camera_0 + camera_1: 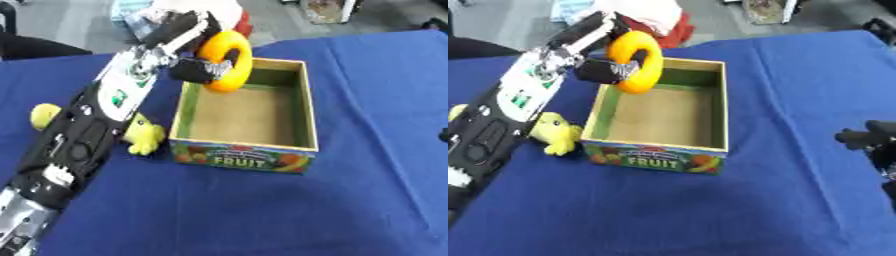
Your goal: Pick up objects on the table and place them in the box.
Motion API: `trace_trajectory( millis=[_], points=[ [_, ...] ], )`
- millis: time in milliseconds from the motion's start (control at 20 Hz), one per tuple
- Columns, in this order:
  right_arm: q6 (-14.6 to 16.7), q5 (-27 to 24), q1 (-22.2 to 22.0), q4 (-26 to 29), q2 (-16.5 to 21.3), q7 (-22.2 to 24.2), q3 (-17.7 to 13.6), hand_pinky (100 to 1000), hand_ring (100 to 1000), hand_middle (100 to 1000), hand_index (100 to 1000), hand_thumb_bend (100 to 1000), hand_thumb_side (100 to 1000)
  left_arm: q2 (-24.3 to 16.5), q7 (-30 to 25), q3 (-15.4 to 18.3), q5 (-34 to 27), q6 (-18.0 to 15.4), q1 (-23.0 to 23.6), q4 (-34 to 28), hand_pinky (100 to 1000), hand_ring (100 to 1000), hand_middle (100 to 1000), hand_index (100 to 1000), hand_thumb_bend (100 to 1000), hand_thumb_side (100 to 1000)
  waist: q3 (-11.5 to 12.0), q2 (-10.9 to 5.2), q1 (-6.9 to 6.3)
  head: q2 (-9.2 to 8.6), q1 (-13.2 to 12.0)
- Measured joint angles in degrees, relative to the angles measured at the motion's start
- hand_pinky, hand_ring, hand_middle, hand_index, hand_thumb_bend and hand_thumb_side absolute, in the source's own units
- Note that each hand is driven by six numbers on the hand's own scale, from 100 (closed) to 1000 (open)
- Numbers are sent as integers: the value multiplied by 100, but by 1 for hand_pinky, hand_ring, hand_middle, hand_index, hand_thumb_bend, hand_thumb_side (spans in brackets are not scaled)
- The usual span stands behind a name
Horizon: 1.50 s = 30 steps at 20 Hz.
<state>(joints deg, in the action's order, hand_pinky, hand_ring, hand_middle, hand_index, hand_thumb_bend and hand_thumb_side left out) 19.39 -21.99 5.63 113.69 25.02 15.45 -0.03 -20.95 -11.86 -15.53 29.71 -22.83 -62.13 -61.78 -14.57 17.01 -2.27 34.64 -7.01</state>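
- We see the table (376,90) under a blue cloth.
- The wooden box (308,120) sits on it, open.
- Our left hand (194,67) curls its fingers through the orange ring (229,60), above the box's far-left corner.
- A yellow soft toy (555,131) lies left of the box.
- Our right hand (868,137) shows at the right edge; its fingers we cannot tell.

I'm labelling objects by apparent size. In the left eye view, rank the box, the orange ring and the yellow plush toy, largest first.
1. Box, clearly largest.
2. Orange ring, held by the left hand.
3. Yellow plush toy; the arm hides its middle, so ring versus toy is unsure.
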Motion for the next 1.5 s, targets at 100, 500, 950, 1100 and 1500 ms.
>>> trace_trajectory(
  millis=[100,500,950,1100,1500],
  points=[
    [-21,-17,29,0,0,27,7,948,779,619,834,100,1000,59,149,22,301,-132,-9,110,346,242,224,360,100,425,-32,19,-3,-15,-28],
    [-81,-116,146,0,-7,119,46,948,779,618,834,100,1000,407,1113,135,2041,-271,35,737,407,294,263,414,100,351,-112,67,40,-91,-181],
    [-102,-128,115,0,-11,142,66,949,779,617,835,100,1000,528,1193,158,3069,-172,120,1014,683,624,654,796,100,249,-87,66,53,-88,-129],
    [-106,-125,109,0,-12,138,73,949,779,617,835,100,1000,524,1077,173,3223,-78,121,1000,757,744,776,893,100,499,-69,65,48,-73,-49],
    [-139,-107,93,0,-18,123,74,950,780,617,836,100,1000,343,713,263,3379,155,120,883,864,862,872,977,489,1000,-52,56,25,13,94]
  ],
)
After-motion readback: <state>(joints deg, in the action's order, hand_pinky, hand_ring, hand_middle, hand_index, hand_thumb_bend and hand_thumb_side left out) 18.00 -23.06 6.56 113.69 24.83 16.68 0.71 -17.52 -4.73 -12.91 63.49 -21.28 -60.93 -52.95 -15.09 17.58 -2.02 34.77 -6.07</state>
